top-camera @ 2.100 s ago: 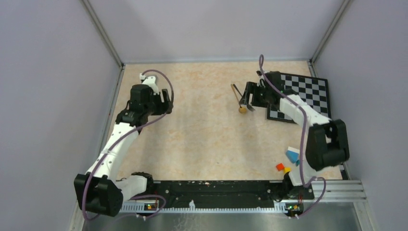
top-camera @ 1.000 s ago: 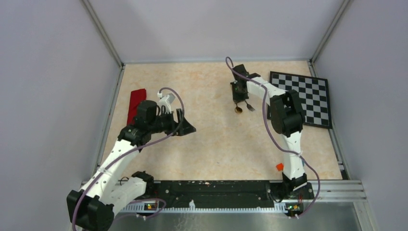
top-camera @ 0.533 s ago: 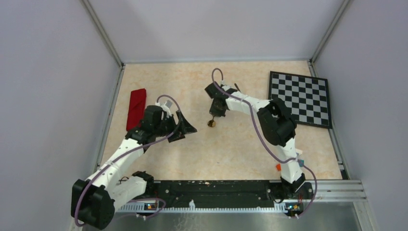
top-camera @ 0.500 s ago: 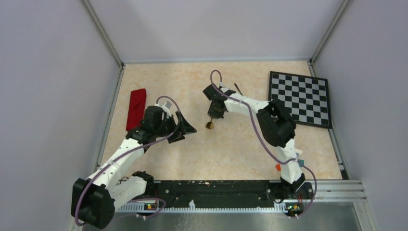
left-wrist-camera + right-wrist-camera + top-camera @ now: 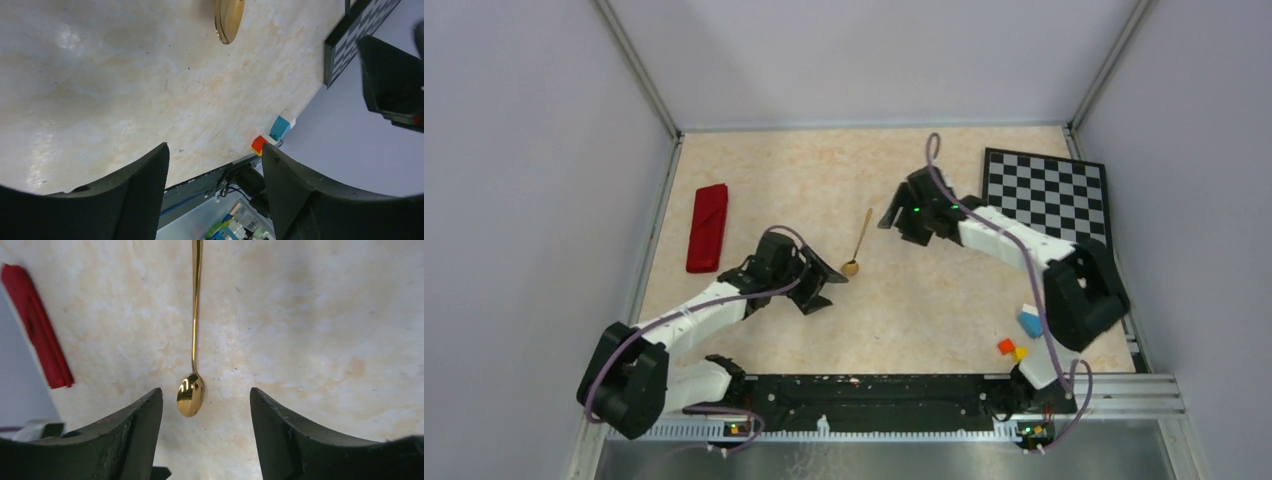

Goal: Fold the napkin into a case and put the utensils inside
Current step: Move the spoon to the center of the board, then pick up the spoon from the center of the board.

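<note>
The spoon point(image 5: 861, 238) lies loose on the worktop point(image 5: 924, 300), bowl toward 6 o'clock, probably staged for the left end effector point(image 5: 214, 150), which is released and empty just beside it. The right end effector point(image 5: 205, 390), at the spoon's 2 o'clock, is released too. The case point(image 5: 708, 227) lies at 9 o'clock.

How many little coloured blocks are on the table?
3. A blue-and-white block, a red block and a yellow block right beside the red one sit together near the base of the right arm. More could be hidden behind that arm.
</note>
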Motion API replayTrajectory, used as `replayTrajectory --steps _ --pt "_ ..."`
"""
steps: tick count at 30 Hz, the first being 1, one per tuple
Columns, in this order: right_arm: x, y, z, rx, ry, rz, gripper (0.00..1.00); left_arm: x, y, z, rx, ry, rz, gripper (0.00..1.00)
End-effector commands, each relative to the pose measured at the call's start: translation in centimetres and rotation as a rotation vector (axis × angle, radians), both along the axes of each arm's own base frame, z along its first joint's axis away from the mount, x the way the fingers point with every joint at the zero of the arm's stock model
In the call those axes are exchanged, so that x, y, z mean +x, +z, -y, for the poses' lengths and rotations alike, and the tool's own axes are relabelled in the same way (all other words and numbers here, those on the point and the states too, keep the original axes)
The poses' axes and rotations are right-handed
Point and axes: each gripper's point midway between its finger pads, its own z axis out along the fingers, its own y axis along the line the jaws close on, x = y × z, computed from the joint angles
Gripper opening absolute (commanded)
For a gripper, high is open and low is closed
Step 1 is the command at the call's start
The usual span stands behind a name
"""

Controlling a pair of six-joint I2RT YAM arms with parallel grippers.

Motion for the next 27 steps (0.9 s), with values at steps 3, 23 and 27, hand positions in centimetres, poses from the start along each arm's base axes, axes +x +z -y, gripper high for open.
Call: replayTrajectory --steps 3,23,27 --pt "-0.2 5.5 5.5 0.152 0.098 0.271 0.63 2.9 -0.6 3.4 -0.081 0.182 -0.064 0.64" --pt "-3.1 3.1 9.2 0.098 0.135 0.304 0.59 8.1 -6.2 2.3 0.072 0.382 0.013 0.44" --pt "-3.3 2.9 9.5 0.092 0.134 0.307 0.59 8.4 -6.4 2.5 0.065 0.384 0.018 0.36"
